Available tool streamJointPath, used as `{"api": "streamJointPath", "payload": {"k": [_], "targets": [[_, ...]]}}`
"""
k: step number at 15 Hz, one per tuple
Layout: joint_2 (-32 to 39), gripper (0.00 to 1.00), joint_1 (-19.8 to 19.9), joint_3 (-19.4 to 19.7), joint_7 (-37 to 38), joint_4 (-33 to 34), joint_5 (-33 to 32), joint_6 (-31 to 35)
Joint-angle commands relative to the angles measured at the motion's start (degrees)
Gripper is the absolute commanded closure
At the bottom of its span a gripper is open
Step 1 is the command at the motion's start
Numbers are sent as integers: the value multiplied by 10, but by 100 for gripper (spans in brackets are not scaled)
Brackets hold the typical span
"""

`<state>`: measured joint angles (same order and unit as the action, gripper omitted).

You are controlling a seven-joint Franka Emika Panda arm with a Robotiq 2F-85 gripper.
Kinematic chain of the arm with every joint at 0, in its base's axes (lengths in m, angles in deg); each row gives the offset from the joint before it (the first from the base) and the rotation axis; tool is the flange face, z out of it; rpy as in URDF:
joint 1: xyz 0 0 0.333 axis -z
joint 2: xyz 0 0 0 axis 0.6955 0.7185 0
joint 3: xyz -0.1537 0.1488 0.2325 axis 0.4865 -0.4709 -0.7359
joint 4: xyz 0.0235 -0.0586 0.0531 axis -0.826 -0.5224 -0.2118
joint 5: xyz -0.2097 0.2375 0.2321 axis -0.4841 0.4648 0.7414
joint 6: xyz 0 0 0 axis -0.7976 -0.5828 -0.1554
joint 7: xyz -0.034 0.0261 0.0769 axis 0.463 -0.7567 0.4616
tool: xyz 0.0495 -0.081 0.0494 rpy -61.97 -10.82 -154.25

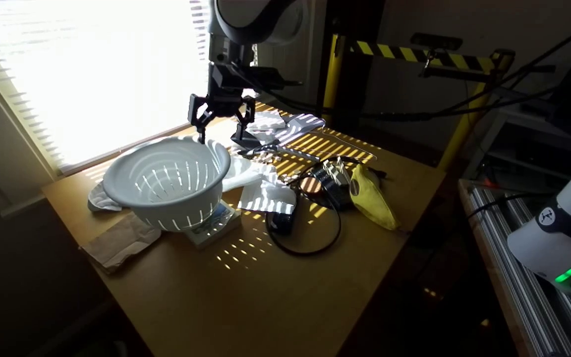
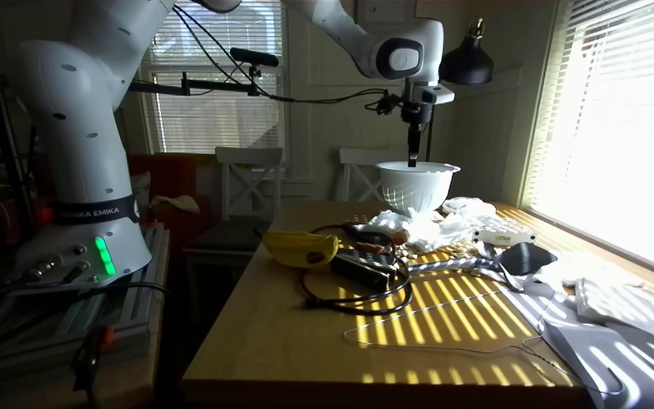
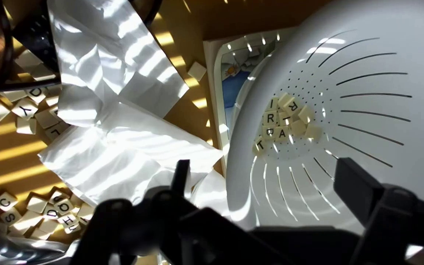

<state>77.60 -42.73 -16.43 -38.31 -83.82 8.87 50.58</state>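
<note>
"Pincer (image 1: 220,139) at upper middle of an exterior view: wide or narrow?"

"Wide, its fingers (image 3: 357,189) well apart."

"And the pale colander (image 1: 166,218)?"

"Left of centre in an exterior view, mouth up, and filling the right side of the wrist view. There the rim (image 3: 239,154) runs between the two fingers: one shows against the colander's inside at lower right, the other outside it at lower middle."

"Are they touching it?"

"I can't tell."

"What's inside?"

"Letter tiles (image 3: 285,118), clustered at the bottom, just right of the wrist view's centre; I read R, I, A and T."

"Underneath?"

"A picture-covered box or book (image 3: 232,86), I can't say which, partly below it on the wooden counter (image 1: 265,297)."

"And round about?"

"Creased white sheets (image 3: 101,59) left of centre in the wrist view, more tiles (image 3: 51,213) in its lower left corner. A brown paper bag (image 1: 122,243) lies left of centre in an exterior view, a yellow banana-shaped object (image 1: 372,198) right of centre."
</note>
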Motion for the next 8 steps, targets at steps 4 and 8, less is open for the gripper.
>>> {"api": "streamJointPath", "payload": {"k": [4, 8], "targets": [[158, 27, 8, -3, 20, 208, 19, -93], [192, 55, 7, -5, 21, 273, 14, -125]]}}
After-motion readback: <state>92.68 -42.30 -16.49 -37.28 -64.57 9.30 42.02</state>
